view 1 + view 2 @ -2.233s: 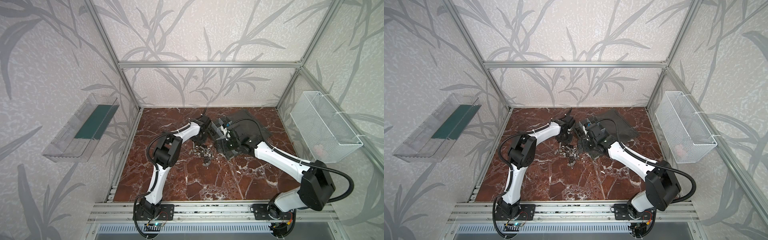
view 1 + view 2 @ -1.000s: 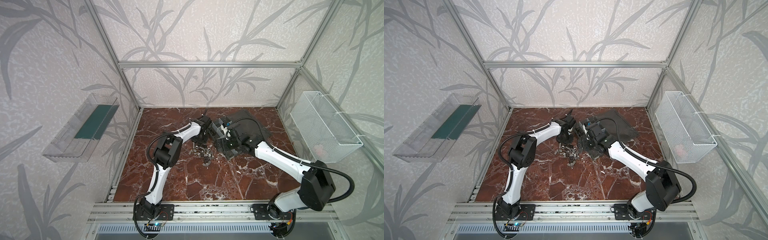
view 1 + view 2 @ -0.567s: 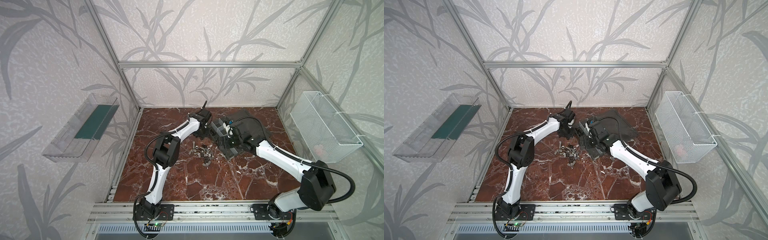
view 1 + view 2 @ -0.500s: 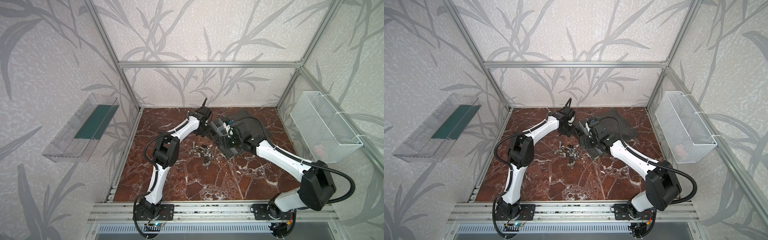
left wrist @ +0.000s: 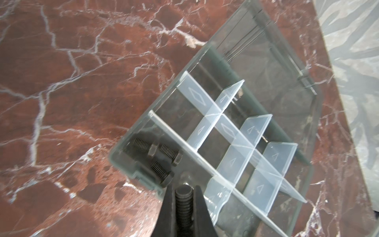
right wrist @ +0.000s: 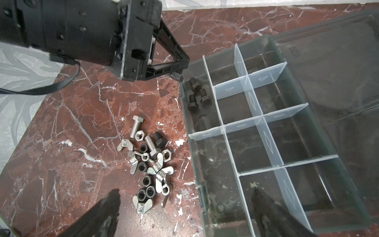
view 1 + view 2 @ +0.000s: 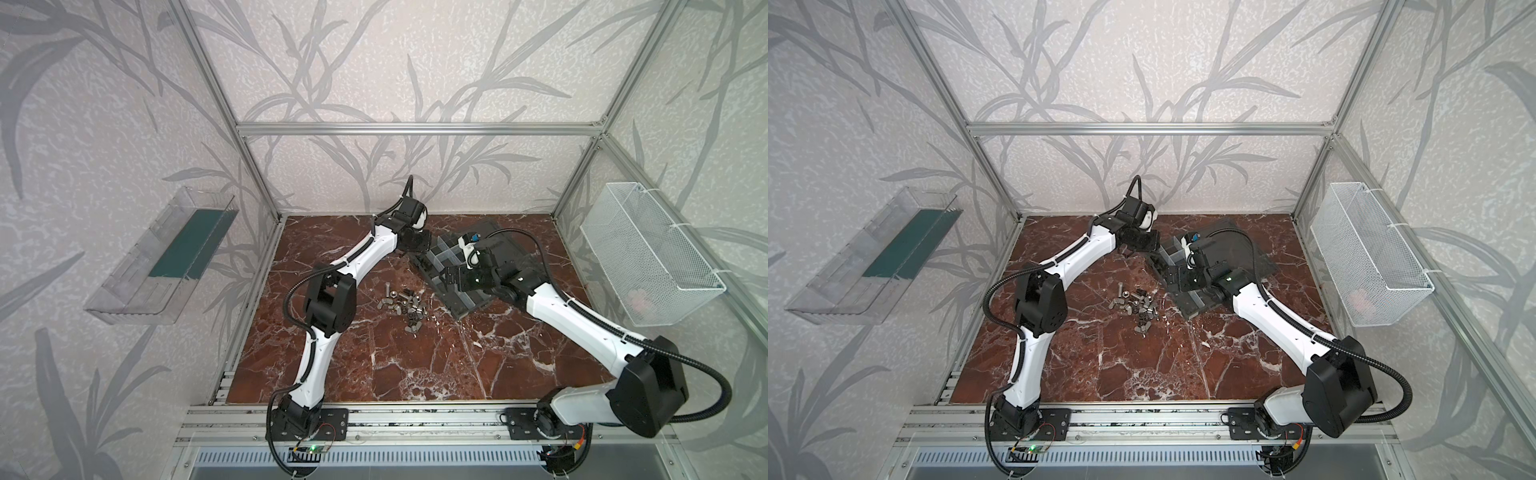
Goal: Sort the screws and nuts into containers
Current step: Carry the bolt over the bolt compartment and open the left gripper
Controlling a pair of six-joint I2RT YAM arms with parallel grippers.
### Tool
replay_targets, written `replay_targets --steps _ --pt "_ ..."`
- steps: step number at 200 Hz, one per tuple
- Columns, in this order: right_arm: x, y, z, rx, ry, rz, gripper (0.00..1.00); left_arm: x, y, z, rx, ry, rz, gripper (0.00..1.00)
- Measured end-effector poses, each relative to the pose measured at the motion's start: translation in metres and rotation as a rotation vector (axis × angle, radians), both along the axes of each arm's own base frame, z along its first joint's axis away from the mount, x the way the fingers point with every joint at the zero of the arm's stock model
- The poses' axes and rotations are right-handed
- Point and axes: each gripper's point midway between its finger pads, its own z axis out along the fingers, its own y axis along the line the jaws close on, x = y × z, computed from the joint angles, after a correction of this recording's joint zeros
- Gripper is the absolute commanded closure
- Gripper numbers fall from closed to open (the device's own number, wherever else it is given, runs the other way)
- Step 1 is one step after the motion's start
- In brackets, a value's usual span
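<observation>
My left gripper (image 5: 185, 188) is shut on a dark threaded screw (image 5: 184, 198). It hangs over the corner compartment of the dark-grey organizer box (image 5: 252, 121), whose containers are split by translucent dividers. Three dark screws (image 5: 158, 158) lie in that compartment, seen also in the right wrist view as dark screws (image 6: 196, 96) beside the left gripper (image 6: 180, 71). A loose pile of nuts (image 6: 149, 174) and silver screws (image 6: 136, 125) lies on the marble left of the box; the pile (image 7: 405, 305) shows in both top views. My right gripper (image 6: 185, 195) is open, held well above the box, holding nothing.
The box's lid (image 6: 338, 61) lies open flat behind the compartments. A white wire basket (image 7: 648, 257) hangs on the right wall and a clear tray with a green base (image 7: 166, 257) on the left wall. Aluminium frame posts (image 7: 257, 174) border the marble floor.
My left gripper has risen from beside the pile and swung back toward the far corner of the box, with the dark screw in it. The right arm has hardly moved.
</observation>
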Motion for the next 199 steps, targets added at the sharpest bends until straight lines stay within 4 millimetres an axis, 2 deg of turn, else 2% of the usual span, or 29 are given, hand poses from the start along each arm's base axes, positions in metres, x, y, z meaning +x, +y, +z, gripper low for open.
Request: replay_targets --steps 33,52,71,94,128,199 --pt "-0.004 -0.005 -0.009 -0.009 0.018 -0.006 0.01 0.005 -0.009 -0.021 -0.033 0.034 0.010 0.93" --pt "-0.006 -0.007 -0.015 -0.015 0.030 -0.008 0.01 0.005 -0.010 -0.038 -0.028 0.065 0.017 0.92" --pt "-0.005 -0.009 -0.015 -0.016 0.032 -0.011 0.01 0.003 -0.008 -0.046 -0.022 0.085 0.024 0.92" --pt "-0.005 -0.009 -0.015 -0.014 0.032 -0.013 0.01 0.002 -0.009 -0.046 -0.026 0.088 0.023 0.88" --pt "-0.006 -0.008 -0.015 -0.009 0.035 -0.007 0.01 0.001 -0.010 -0.046 -0.030 0.092 0.018 0.77" --pt "-0.007 -0.010 -0.007 0.001 0.017 -0.010 0.01 0.000 -0.009 -0.047 -0.025 0.096 0.010 0.71"
